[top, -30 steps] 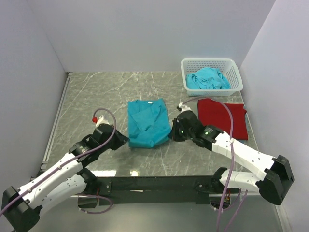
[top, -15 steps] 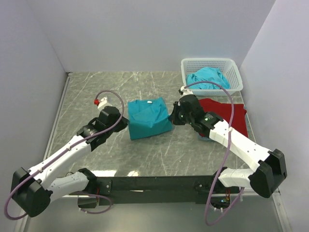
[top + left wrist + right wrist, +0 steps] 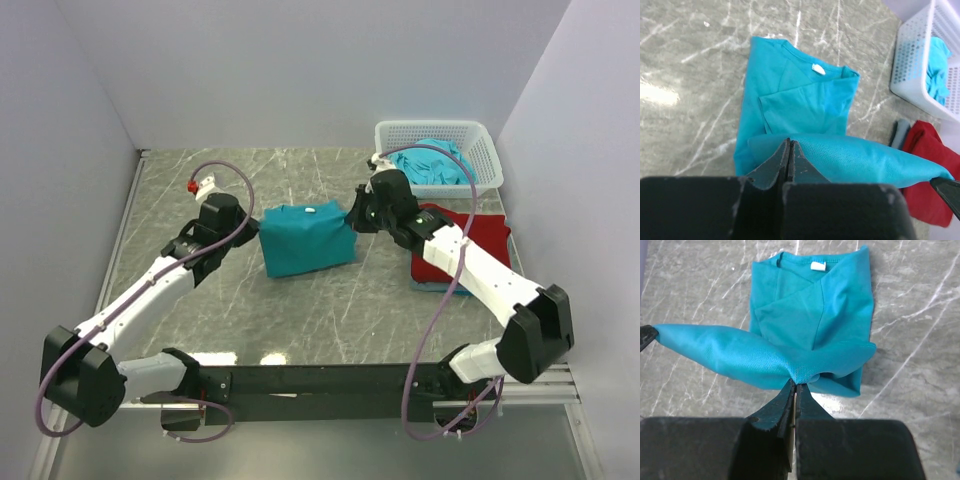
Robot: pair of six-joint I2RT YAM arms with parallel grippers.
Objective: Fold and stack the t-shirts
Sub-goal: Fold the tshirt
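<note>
- We see a white lattice basket (image 3: 432, 126) in the far right corner of the marble table (image 3: 330, 320), with crumpled teal shirts (image 3: 430, 165) heaped inside it.
- Just on the near side of the basket a red t-shirt (image 3: 480, 235) lies flat. The right arm reaches across its left part and hides that part from above.
- The teal t-shirt (image 3: 300, 240) lies at the middle of the table, between the two grippers and well apart from the basket.
- It is folded lengthwise into a rectangle, with the collar and a small white label (image 3: 818, 69) at the far end.
- Its near hem is raised off the table and stretched into a taut band above the rest of the cloth.
- The left gripper (image 3: 788, 143) is clenched on the left end of that band, and the right gripper (image 3: 794, 385) is pinched tight on the right end.
</note>
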